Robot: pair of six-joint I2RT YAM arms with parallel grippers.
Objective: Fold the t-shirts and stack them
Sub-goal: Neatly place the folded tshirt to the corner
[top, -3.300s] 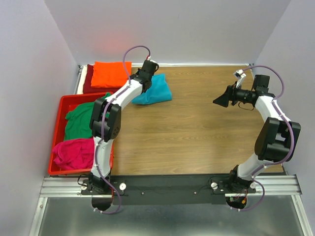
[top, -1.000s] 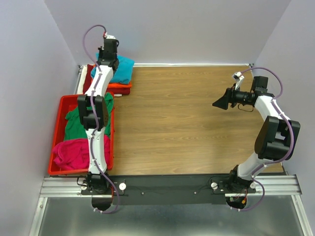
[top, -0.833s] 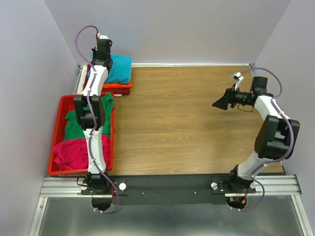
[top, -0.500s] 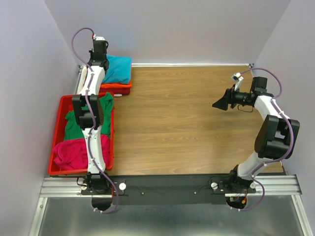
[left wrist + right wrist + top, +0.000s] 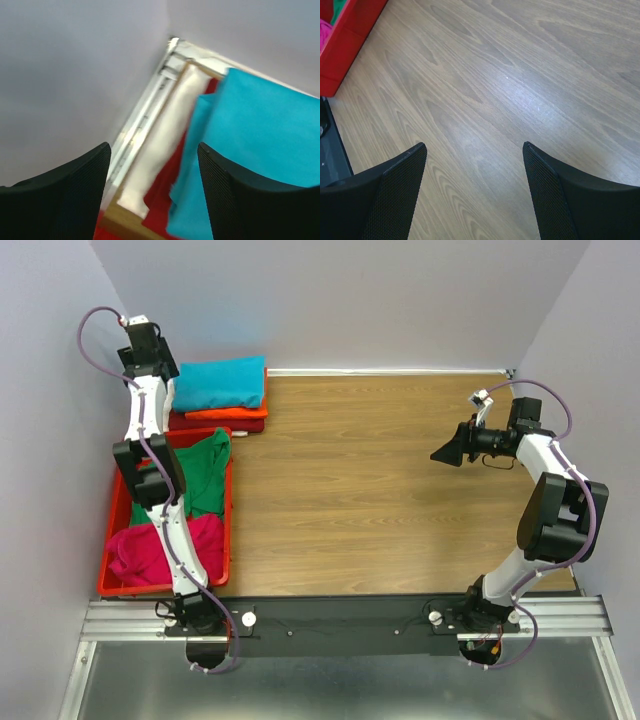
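- The turquoise t-shirt (image 5: 220, 383) lies folded in a soft, flat rectangle, smooth cotton, on top of the stack at the far left corner of the table (image 5: 380, 490).
- Below it only edges show: a thin band of the orange t-shirt (image 5: 238, 412), then the dark red t-shirt (image 5: 205, 423).
- The white t-shirt (image 5: 160, 150) appears in the left wrist view as a pale, long strip along the stack's left side.
- Nearer, the red crate (image 5: 108, 560) of hard, straight-rimmed plastic holds the crumpled green t-shirt (image 5: 205, 475) and the magenta t-shirt (image 5: 135, 552).
- The table is matte wood-grain board.
- The left tool (image 5: 151, 146) hangs raised by the left wall, just left of the stack. Its black, finely ribbed fingers are spread apart with nothing between them.
- The right tool (image 5: 472, 145) hovers over bare wood at the right, its fingers also spread and empty.
- The left arm crosses the crate and hides part of both shirts in it.
- The left wrist view is blurred, and how the lower shirts are folded cannot be told.
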